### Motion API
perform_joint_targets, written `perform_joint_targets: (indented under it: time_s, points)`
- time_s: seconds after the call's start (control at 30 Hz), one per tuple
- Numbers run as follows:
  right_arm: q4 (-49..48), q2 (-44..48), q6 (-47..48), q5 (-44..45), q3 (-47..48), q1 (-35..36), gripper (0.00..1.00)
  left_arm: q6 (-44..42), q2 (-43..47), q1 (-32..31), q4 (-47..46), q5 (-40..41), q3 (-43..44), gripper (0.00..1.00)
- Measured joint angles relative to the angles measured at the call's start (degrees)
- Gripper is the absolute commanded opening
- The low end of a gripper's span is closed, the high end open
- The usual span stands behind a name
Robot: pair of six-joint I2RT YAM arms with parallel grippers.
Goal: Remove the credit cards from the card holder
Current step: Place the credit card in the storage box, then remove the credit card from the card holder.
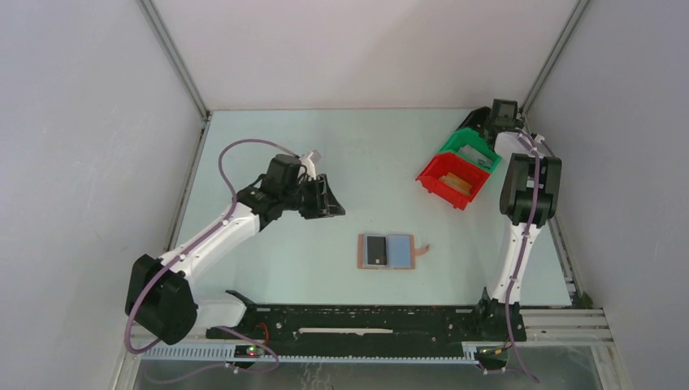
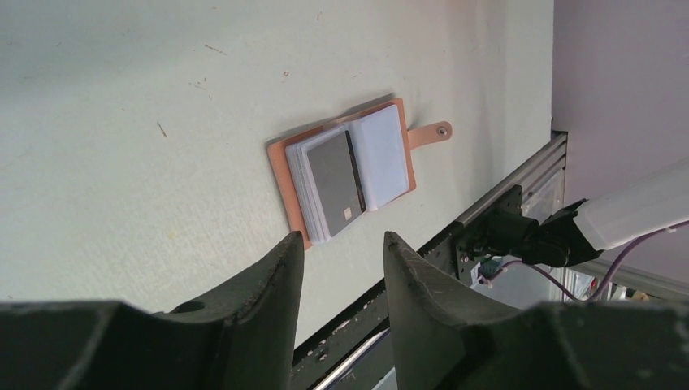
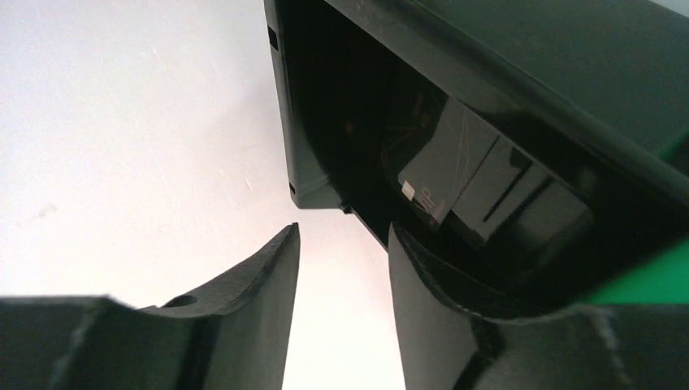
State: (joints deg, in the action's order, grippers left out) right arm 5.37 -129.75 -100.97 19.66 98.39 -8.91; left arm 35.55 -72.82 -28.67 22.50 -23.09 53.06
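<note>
The brown card holder (image 1: 387,251) is lying open and flat near the middle of the pale worktop (image 1: 284,268), its strap tab (image 2: 431,132) pointing away to the right. A dark card (image 2: 335,183) is sitting on top of its left-hand stack; the right-hand page is showing pale blue-grey lining. The left end effector (image 2: 343,244) is hovering to the left of the holder, well apart from it — jaws moderately wide, gripping nothing. At the far right, a red bin (image 1: 451,180), a green bin (image 1: 471,150) and a black bin (image 3: 309,162) are standing in a row. A black card (image 3: 447,166) is resting inside the black bin, and the right end effector (image 3: 343,244) is hanging at that bin's edge — jaws apart, empty.
</note>
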Motion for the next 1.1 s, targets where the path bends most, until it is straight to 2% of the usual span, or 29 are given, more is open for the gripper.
perform_joint_targets:
  time_s: [0.1,0.3,0.57,0.7,0.83,0.9,1.0,1.1]
  points:
    - [1.1,2.3,-0.7,-0.4,-1.9,0.0,0.64,0.0,1.4,0.0,0.5,0.1,0.0,0.46]
    - [6.6,9.1,-1.4,-0.5,-6.0,0.0,0.69,0.0,4.4,0.1,0.9,0.3,0.0,0.46]
    - [9.2,19.9,2.6,-2.8,-9.4,-0.1,0.7,0.7,10.1,0.1,1.1,0.5,-0.3,0.48]
    - [10.2,24.4,12.2,-8.6,-9.6,-0.1,0.69,1.5,11.8,0.1,0.7,0.9,-0.3,0.49]
    - [8.6,28.5,25.7,-21.5,-11.7,0.2,0.68,2.9,12.5,-0.2,-1.6,1.8,-2.3,0.49]
    - [7.5,31.7,33.7,-28.0,-16.1,1.1,0.68,3.9,13.4,-0.8,-3.6,2.3,-5.2,0.49]
    - [8.2,36.8,43.4,-32.2,-23.5,4.2,0.69,4.4,12.6,-2.2,-4.6,2.0,-7.4,0.49]
    - [9.1,44.5,52.9,-34.5,-34.0,11.2,0.67,4.4,8.5,-3.5,-5.9,0.1,-7.3,0.49]
